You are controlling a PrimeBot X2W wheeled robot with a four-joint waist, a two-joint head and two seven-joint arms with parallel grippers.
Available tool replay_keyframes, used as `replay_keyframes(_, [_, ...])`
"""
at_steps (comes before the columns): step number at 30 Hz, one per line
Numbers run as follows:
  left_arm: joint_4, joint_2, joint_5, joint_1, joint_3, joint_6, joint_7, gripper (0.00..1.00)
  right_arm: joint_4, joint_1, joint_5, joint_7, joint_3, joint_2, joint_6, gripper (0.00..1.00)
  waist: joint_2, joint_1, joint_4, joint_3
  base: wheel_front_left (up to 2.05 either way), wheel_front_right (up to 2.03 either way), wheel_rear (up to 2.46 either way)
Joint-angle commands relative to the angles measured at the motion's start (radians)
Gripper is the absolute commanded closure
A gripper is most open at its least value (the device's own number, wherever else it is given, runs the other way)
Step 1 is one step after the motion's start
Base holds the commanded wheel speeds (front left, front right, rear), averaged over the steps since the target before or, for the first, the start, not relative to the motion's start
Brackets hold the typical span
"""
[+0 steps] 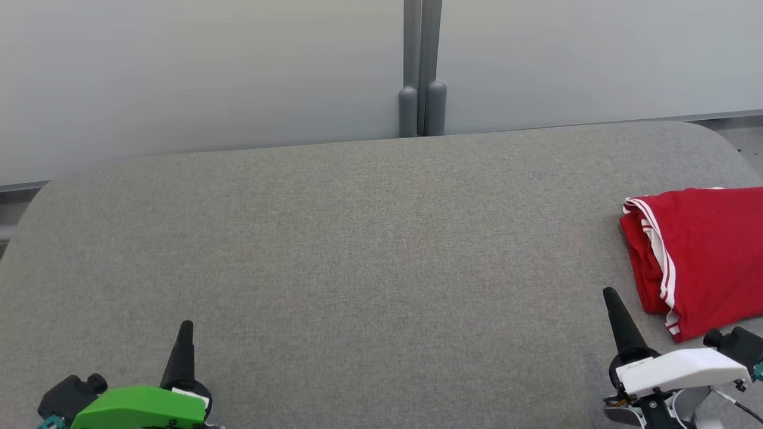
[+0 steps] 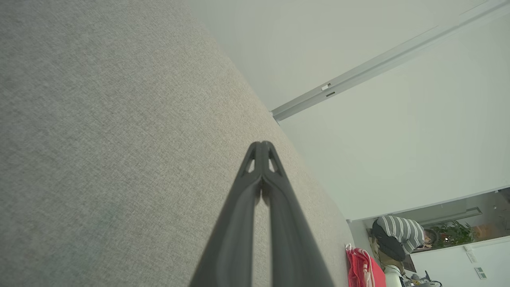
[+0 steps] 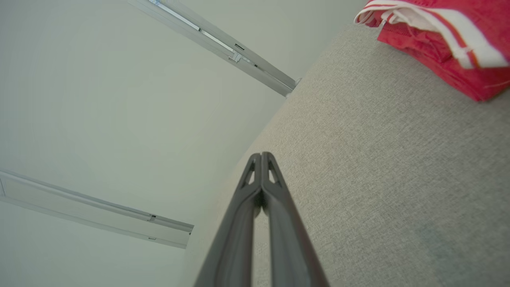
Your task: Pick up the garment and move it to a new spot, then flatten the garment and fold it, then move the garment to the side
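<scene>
Office or lab interior suggested: pale partition panels [image 1: 208, 71] joined by grey post [image 1: 422, 65] behind far edge of fabric-covered tabletop [image 1: 357, 238]; potted plant [image 2: 454, 233], person [image 2: 398, 235] glimpsed beyond.

The garment [image 1: 709, 250] at the right is coloured red, edged with white stripes. The table [image 1: 357, 250] is covered in flecked grey. The left gripper [image 1: 186, 326] is cased in green, the right gripper [image 1: 609, 293] in white.

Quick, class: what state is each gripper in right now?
Left gripper: shut, holding nothing.
Right gripper: shut, holding nothing, clear of the garment.
</scene>
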Motion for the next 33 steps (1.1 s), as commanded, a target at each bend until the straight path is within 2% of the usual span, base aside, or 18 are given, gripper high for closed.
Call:
replay_keyframes(1, [-0.014,-0.003,-0.026,-0.019,0.016,-0.011,0.007,1.0,-0.007,-0.024,0.032,0.005,-0.004,-0.008,0.0,1.0,0.0021,0.0,0.0,0.001,0.0,0.0,0.0])
replay_keyframes(33, [-0.02,-0.052,-0.252,-0.023,0.124,-0.092,0.083,1.0,0.0,-0.03,0.341,0.049,-0.021,-0.018,0.0,1.0,0.0034,0.0,0.003,0.017,0.0,0.0,0.0])
